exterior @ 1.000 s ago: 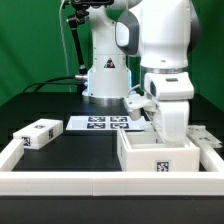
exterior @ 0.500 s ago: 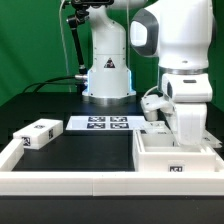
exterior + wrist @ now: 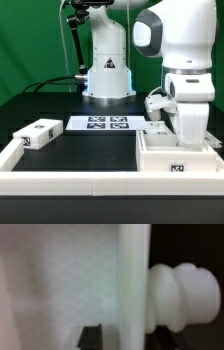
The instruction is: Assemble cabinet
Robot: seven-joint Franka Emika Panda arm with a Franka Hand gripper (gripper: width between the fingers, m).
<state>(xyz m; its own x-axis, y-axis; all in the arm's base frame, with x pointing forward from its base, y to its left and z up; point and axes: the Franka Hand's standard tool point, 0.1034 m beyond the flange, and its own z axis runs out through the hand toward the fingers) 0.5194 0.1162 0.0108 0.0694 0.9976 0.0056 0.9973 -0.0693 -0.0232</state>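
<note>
Though its grip state unclear, tool (image 3: 184, 134) down inside cabinet (image 3: 175, 160), close to its wall.

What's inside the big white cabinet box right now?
Of the cabinet box, only the white rim and inner wall show, with the arm over its far side. Its front wall hides the floor and any contents.
</note>
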